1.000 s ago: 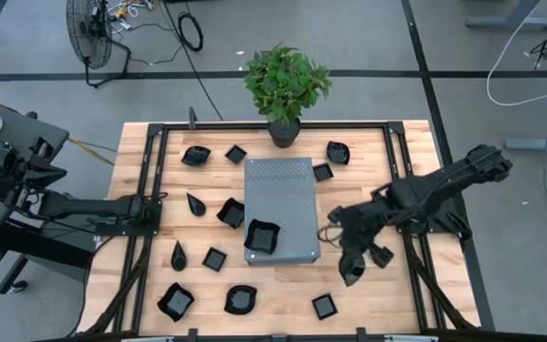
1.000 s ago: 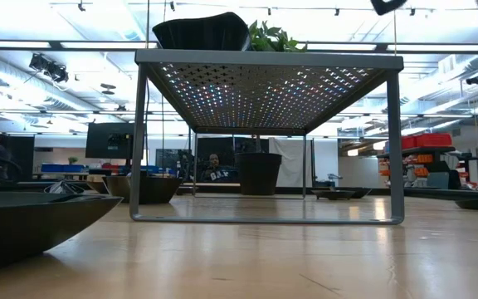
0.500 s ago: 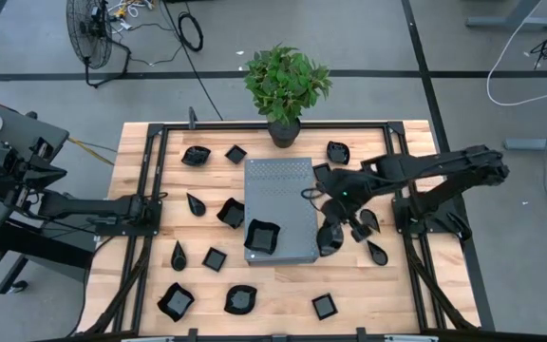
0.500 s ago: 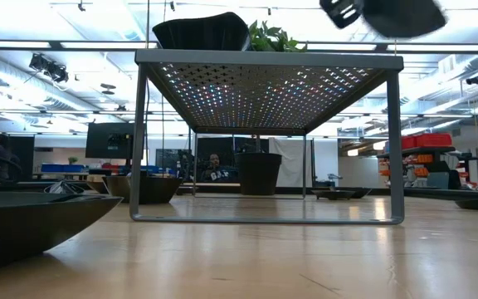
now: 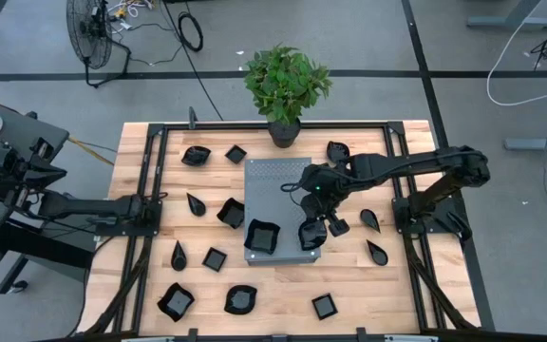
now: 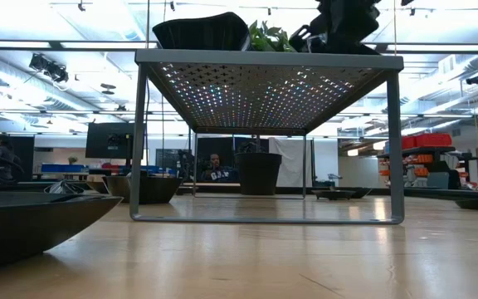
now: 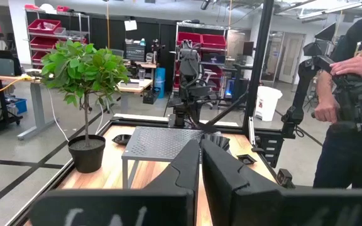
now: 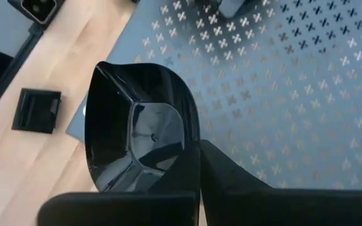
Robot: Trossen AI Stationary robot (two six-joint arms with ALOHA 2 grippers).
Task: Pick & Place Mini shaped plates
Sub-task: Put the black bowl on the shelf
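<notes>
The right gripper [image 5: 313, 226] hangs over the near right part of the grey perforated slab [image 5: 278, 187], its fingers [image 8: 231, 191] pinched tight on the rim of a glossy black plate [image 8: 137, 135] — the dish hangs beside and below the fingertips, above the slab's edge. Just to the gripper's left, a wavy-edged plate [image 5: 262, 237] sits on the slab's near corner. To its right, well apart, two teardrop plates [image 5: 370, 218] lie on the wooden tabletop [image 5: 425, 285]; beyond it, a rounded plate [image 5: 337, 152] rests near the potted plant [image 5: 286, 84]. Other small black plates are scattered on the far side of the slab from the gripper. The left gripper [image 7: 200, 164] waits at the tabletop's left edge, fingers almost together, holding nothing — a person [image 7: 351, 107] stands in the room past it.
</notes>
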